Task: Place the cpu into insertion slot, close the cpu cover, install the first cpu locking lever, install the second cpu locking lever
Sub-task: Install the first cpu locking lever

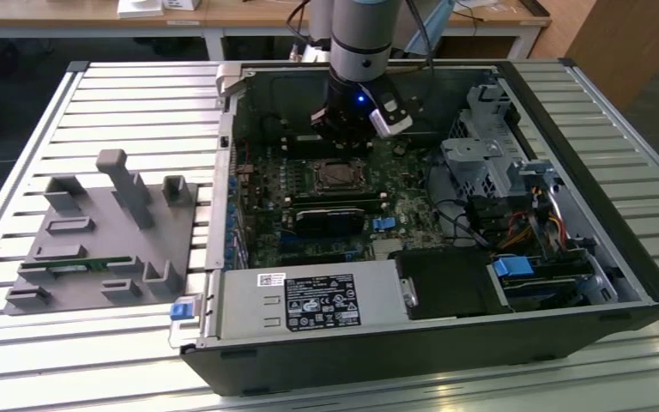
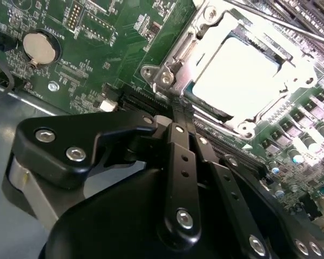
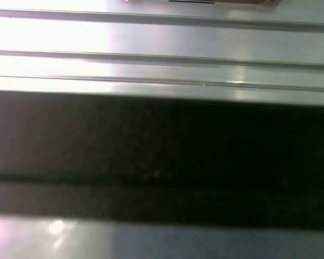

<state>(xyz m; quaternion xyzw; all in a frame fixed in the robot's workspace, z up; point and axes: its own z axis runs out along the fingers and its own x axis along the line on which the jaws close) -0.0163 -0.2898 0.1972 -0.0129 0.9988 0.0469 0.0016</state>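
Observation:
In the exterior view my gripper (image 1: pixel 348 129) hangs inside the open computer case, just behind the insertion slot (image 1: pixel 339 175). In the second wrist view the cpu (image 2: pixel 240 75) lies in the slot, its silver top glaring bright. The cpu cover (image 2: pixel 197 46) lies flat around it as a silvery frame. A thin lever rod (image 2: pixel 275 20) runs along the socket's far side. My gripper (image 2: pixel 179 108) is shut, the black fingers (image 2: pixel 175 162) meeting at a point that sits at the socket's edge. Whether the tips pinch anything cannot be told.
A grey fixture (image 1: pixel 100 232) with upright holders stands on the slatted table at the exterior view's left. Inside the case are a black block (image 1: pixel 329 221), a power supply (image 1: pixel 306 300), a drive cage (image 1: pixel 479 163) and cables. A coin battery (image 2: pixel 40 47) sits on the green board.

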